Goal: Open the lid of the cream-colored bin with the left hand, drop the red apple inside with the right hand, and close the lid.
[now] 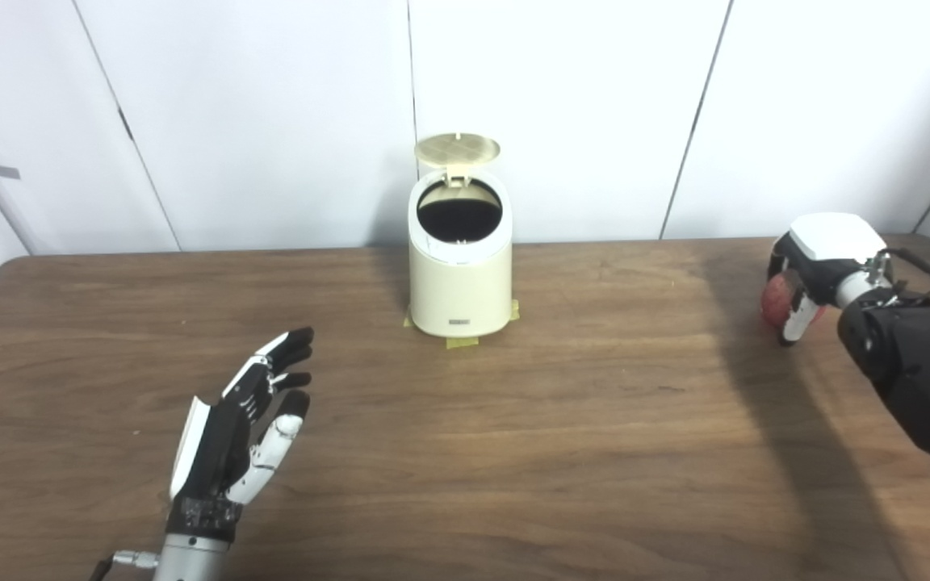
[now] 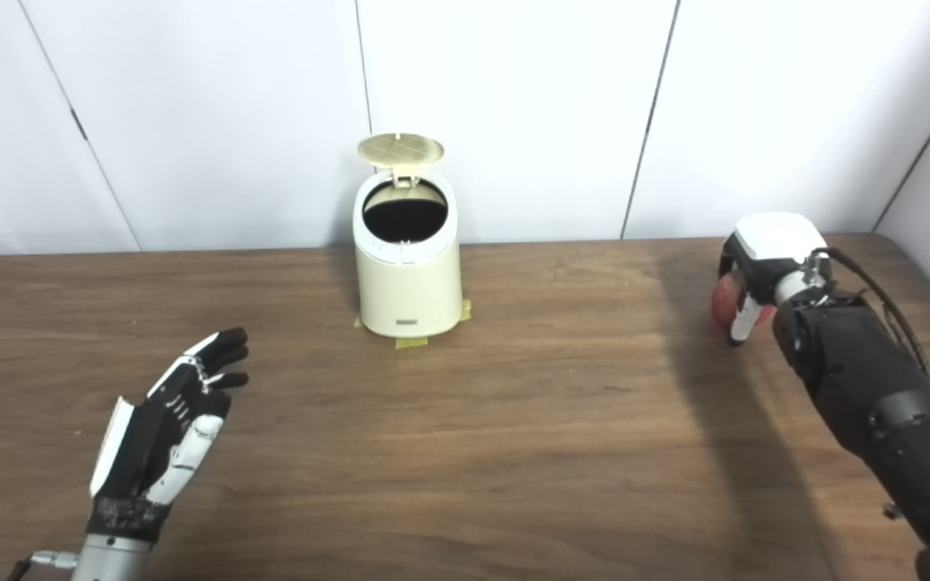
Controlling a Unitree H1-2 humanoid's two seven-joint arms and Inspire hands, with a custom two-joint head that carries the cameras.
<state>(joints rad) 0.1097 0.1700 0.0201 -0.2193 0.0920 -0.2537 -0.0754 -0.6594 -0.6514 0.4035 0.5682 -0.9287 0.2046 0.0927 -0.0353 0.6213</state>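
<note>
Brown wood-grain surface (image 1: 465, 452) fills most of my view, white wall panels (image 1: 271, 105) behind it at 12 o'clock.

Right arm (image 2: 860, 387), black, comes in from about 4 o'clock and reaches up toward 2 o'clock. Its shadow lies in a dark band on the surface just to its left.

Cream-colored bin (image 1: 460, 266) stands upright at 12 o'clock near the far edge of the surface, well apart from both hands. Its lid (image 1: 457, 150) is swung up on the rear hinge and stands tilted back above the opening; I see the ribbed underside. The opening is dark inside. Bits of yellow tape (image 1: 462, 342) show at the foot of the bin, on the surface.

Left hand (image 1: 243, 420) sits at 7 o'clock, low over the surface, palm turned inward, fingers (image 1: 291, 349) close together and loosely curved. It holds nothing.

Right hand (image 1: 816, 270) at 2 o'clock, white back plate up, fingers curled downward around the red apple (image 1: 775, 303). The apple shows only partly, at the left side of the hand, between the fingers. The apple still rests on the surface.
</note>
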